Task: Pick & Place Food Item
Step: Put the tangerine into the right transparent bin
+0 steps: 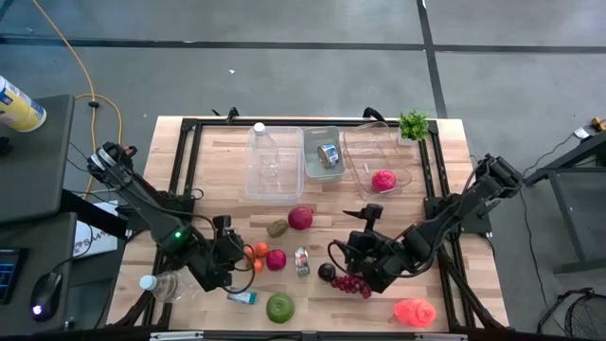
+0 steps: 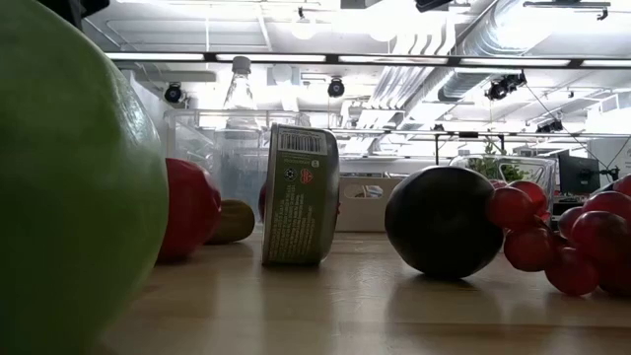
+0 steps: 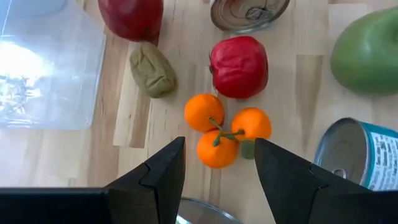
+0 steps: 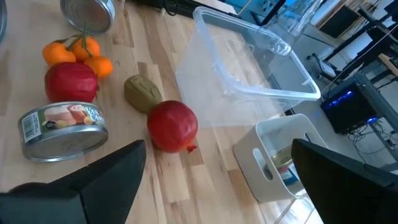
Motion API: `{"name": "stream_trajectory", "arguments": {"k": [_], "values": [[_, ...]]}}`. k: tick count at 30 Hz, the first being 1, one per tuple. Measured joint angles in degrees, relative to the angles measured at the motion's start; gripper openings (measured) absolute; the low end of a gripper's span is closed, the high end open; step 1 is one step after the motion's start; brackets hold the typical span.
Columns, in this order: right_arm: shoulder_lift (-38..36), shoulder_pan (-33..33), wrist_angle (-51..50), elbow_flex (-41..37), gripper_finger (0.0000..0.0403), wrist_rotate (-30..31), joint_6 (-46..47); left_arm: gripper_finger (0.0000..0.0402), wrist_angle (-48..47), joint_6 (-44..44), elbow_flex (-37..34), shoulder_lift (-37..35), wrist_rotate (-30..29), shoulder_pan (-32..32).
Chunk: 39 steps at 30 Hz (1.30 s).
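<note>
High view: wooden surface [image 1: 208, 189] with food items scattered. Left end effector [image 1: 244, 256] sits near-left, just beside the orange cluster [image 1: 258, 252], fingers apart, nothing held. Right end effector [image 1: 352, 254] sits near-right, above the dark plum [image 1: 326, 273] and red grapes [image 1: 351, 283], spread wide, holding nothing. Red apple [image 1: 276, 260] right of the oranges, tin can [image 1: 301, 260] lying on its side beside it, pomegranate [image 1: 300, 218] and kiwi [image 1: 276, 228] farther back. Green apple [image 1: 279, 306] at the near edge. Clear bins [image 1: 275, 161] along the far side.

Low view: green apple [image 2: 79, 187] fills the left, tin can [image 2: 300, 195] mid, dark plum [image 2: 444, 221] and red grapes [image 2: 557, 237] right, all resting on the surface.

Left wrist view: left end effector [image 3: 219, 171] released, its two fingers [image 3: 165, 174] straddling the near side of the orange cluster [image 3: 224, 132] without touching; red apple [image 3: 239, 66] just beyond, kiwi [image 3: 152, 70] beside it, teal-label can [image 3: 360, 162] off to one side.

Right wrist view: right end effector [image 4: 217, 180] wide apart, empty; pomegranate [image 4: 172, 126], kiwi [image 4: 143, 93], red apple [image 4: 69, 82], orange cluster [image 4: 74, 55] and tin can [image 4: 61, 129] ahead on the surface.
</note>
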Motion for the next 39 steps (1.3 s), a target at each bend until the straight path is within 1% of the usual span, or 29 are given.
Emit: {"name": "stream_trajectory", "arguments": {"k": [4, 8, 18, 25, 31, 36, 39], "values": [[0.0, 0.0, 0.0, 0.0, 0.0388, -1.4, 0.3, 0.0181, 4.7, 0.5, -1.3, 0.0, 0.1, 0.9], [0.0, 0.0, 0.0, 0.0, 0.0388, -2.8, 0.3, 0.0181, 7.0, 1.3, -3.0, 0.0, 0.2, 1.0], [0.0, 0.0, 0.0, 0.0, 0.0388, -2.8, 0.4, 0.0181, 12.3, 1.4, -7.5, 0.0, 0.0, 1.0], [0.0, 0.0, 0.0, 0.0, 0.0388, -2.8, 0.4, 0.0181, 12.7, 1.4, -10.3, 0.0, -0.1, 1.2], [0.0, 0.0, 0.0, 0.0, 0.0388, -2.8, 0.4, 0.0181, 13.6, 1.3, -11.3, 0.0, 0.0, 1.6], [0.0, 0.0, 0.0, 0.0, 0.0388, -2.8, 0.4, 0.0181, 17.1, 1.2, -13.6, 0.0, 0.1, 1.6], [0.0, 0.0, 0.0, 0.0, 0.0388, -2.8, 0.4, 0.0181, 17.6, 1.2, -14.2, 0.0, 0.3, 1.6]]}}
